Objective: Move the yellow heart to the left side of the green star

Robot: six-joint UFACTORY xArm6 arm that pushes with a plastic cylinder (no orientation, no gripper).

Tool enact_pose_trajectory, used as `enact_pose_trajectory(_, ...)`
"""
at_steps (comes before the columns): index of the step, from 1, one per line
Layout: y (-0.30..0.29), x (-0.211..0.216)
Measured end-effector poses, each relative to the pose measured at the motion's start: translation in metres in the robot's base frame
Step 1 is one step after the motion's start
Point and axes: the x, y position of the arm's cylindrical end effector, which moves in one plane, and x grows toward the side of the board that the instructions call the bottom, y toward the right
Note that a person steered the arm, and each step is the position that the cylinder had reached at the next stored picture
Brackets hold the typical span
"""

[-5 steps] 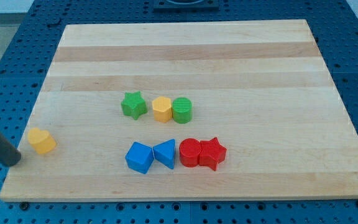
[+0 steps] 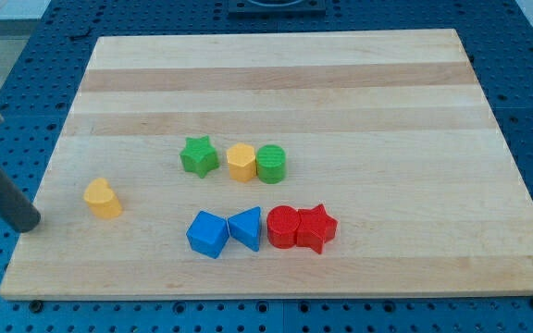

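The yellow heart (image 2: pixel 104 199) lies on the wooden board at the view's left, below and left of the green star (image 2: pixel 198 156). My tip (image 2: pixel 29 224) is at the board's left edge, left of the heart and a little lower, with a gap between them. The rod slants up to the view's left edge.
A yellow hexagonal block (image 2: pixel 241 162) and a green cylinder (image 2: pixel 271 164) sit in a row right of the star. Below them lie a blue cube (image 2: pixel 208 233), a blue triangle (image 2: pixel 246 228), a red cylinder (image 2: pixel 283 227) and a red star (image 2: pixel 317 227). The board (image 2: pixel 359 92) rests on a blue pegboard.
The yellow heart has slid to the right and slightly up, toward the green star. My tip has moved slightly right and up.
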Motion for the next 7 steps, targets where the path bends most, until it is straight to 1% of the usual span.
enact_pose_trajectory(2, 0.088, -0.006)
enact_pose_trajectory(3, 0.118, -0.026)
enact_pose_trajectory(4, 0.135, -0.043)
enact_pose_trajectory(5, 0.126, -0.037)
enact_pose_trajectory(6, 0.097, -0.017)
enact_pose_trajectory(7, 0.062, -0.012)
